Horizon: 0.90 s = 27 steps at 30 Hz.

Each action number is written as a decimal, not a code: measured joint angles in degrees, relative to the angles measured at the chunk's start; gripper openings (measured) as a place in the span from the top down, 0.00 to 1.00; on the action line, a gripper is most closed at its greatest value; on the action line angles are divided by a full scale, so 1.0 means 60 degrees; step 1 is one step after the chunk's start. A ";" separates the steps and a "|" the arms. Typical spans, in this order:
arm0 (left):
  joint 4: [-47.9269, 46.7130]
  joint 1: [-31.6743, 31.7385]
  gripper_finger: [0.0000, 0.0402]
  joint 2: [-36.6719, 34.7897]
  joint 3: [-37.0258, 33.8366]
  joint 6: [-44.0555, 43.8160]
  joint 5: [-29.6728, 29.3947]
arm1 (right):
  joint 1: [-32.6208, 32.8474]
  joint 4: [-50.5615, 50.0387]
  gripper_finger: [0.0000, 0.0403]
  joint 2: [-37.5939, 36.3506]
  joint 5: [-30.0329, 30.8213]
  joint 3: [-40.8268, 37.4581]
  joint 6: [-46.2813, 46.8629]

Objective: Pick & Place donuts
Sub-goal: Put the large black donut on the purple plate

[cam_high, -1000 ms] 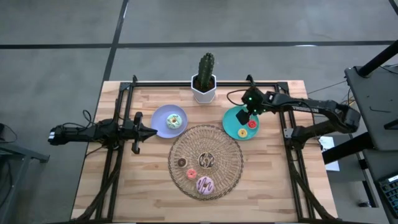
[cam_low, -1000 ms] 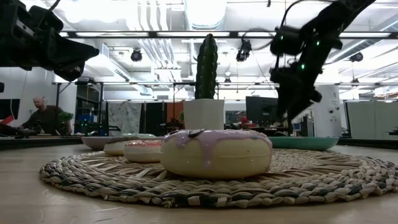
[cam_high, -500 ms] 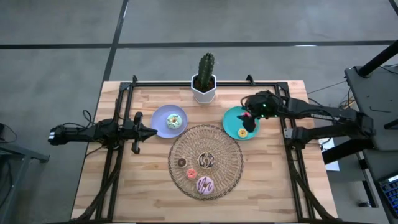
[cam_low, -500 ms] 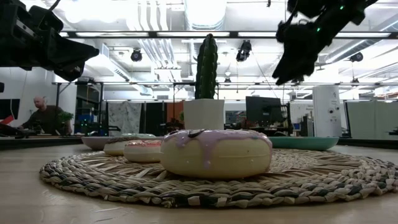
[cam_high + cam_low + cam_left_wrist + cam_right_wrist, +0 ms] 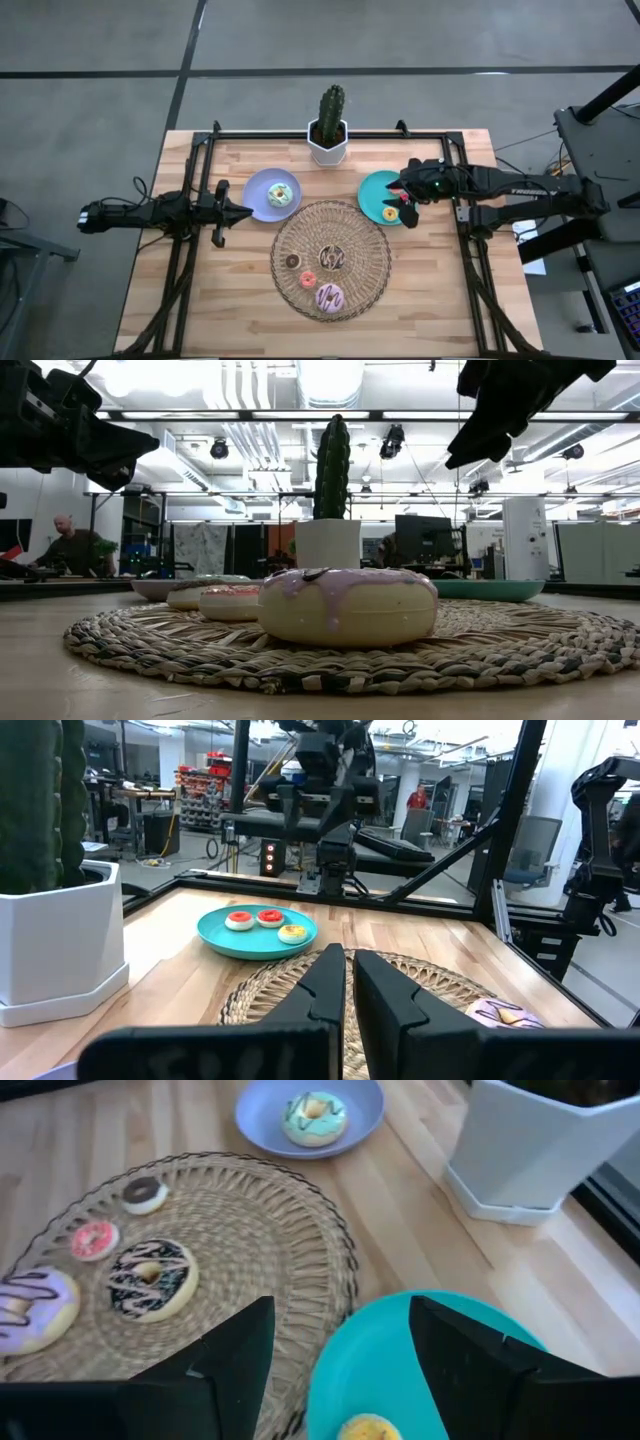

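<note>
table: light wooden slat tabletop (image 5: 200, 300) with a black frame, grey concrete floor around it
room: big workshop, a person seated at a desk (image 5: 72, 547) way back
mat: round woven wicker mat (image 5: 331, 259) holding the pink-iced (image 5: 330, 296), brown-white (image 5: 332, 258), tiny red (image 5: 308, 279) and dark brown donuts (image 5: 292, 262)
lavender round plate (image 5: 256, 193): white-green donut (image 5: 281, 194)
teal round plate (image 5: 372, 195): tiny yellow donut (image 5: 390, 213), plus two red-topped ones in the left wrist view
right gripper (image 5: 405, 196): above the teal plate, fingers spread, nothing in them
left gripper (image 5: 243, 211): beside the lavender plate, fingers nearly together, empty

Wicker mat (image 5: 331, 258) between two plates (image 5: 258, 196).
</note>
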 joint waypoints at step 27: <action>-0.0001 0.0000 1.00 0.0000 0.0002 -0.0001 0.0000 | 0.0728 0.1156 0.48 -0.2907 -0.0008 -0.2116 -0.0330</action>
